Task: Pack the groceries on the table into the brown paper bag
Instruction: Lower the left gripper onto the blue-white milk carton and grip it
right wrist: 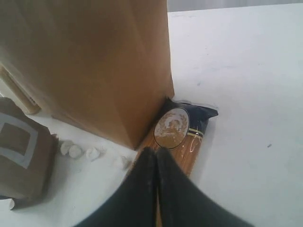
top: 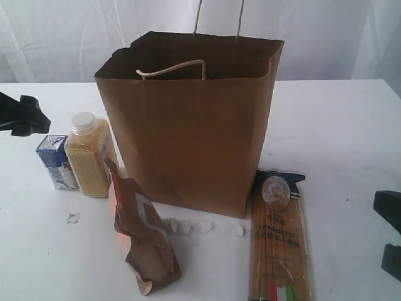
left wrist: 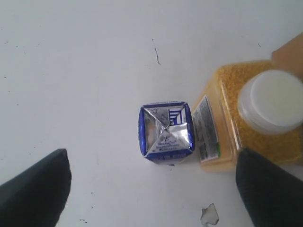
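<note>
Tall brown kraft paper bag (top: 188, 138) upright mid-way on wide white flat surface (top: 338, 138), mouth open, one twisted handle drooping inward. Left in the exterior view, upright white-capped clear bottle of yellow grains (top: 88, 157), small blue-white carton (top: 55, 162) just beside. In front, crumpled brown-orange foil pouch (top: 141, 235), leaning. Long clear spaghetti packet (top: 279, 241) flat by the bag's right corner.

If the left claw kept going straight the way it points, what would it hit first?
Probably the small blue-white carton: its folded top lies straight ahead of the open left gripper. The yellow-filled bottle stands close beside it, so one finger might graze it.
</note>
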{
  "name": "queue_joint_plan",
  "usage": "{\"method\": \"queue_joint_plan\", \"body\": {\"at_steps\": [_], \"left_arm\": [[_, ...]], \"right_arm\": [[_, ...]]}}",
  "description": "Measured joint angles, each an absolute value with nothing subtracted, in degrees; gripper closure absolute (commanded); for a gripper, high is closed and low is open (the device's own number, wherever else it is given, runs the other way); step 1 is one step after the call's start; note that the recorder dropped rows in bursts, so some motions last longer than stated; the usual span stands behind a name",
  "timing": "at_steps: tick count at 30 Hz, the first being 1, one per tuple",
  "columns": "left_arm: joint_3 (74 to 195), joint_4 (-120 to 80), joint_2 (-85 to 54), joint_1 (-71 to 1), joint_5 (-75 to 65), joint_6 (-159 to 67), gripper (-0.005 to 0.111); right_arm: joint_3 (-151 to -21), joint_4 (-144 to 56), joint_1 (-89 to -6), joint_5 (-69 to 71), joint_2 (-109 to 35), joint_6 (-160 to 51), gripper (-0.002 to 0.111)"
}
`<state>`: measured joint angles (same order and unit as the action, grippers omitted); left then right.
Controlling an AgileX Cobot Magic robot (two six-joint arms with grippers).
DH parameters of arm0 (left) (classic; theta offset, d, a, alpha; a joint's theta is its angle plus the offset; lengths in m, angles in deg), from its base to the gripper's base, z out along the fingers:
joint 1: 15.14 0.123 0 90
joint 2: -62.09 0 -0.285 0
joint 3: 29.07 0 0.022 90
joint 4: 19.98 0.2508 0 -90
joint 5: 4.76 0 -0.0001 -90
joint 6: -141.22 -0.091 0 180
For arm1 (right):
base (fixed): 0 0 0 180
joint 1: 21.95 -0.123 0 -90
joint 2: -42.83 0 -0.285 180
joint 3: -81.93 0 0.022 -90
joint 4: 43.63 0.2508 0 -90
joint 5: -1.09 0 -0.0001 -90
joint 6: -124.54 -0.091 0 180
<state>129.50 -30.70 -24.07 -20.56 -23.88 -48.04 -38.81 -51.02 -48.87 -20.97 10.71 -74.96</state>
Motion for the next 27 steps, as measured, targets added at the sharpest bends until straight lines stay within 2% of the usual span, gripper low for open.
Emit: {"method": "queue_joint_plan", "body": {"at_steps": [27], "left_arm": [[129.41, -31.06, -35.53, -20.56, -14.10, -48.04, 0.014]], "right_arm": [[-38.81, -51.13, -48.87, -20.87, 10.71, -74.96, 0.108]]}}
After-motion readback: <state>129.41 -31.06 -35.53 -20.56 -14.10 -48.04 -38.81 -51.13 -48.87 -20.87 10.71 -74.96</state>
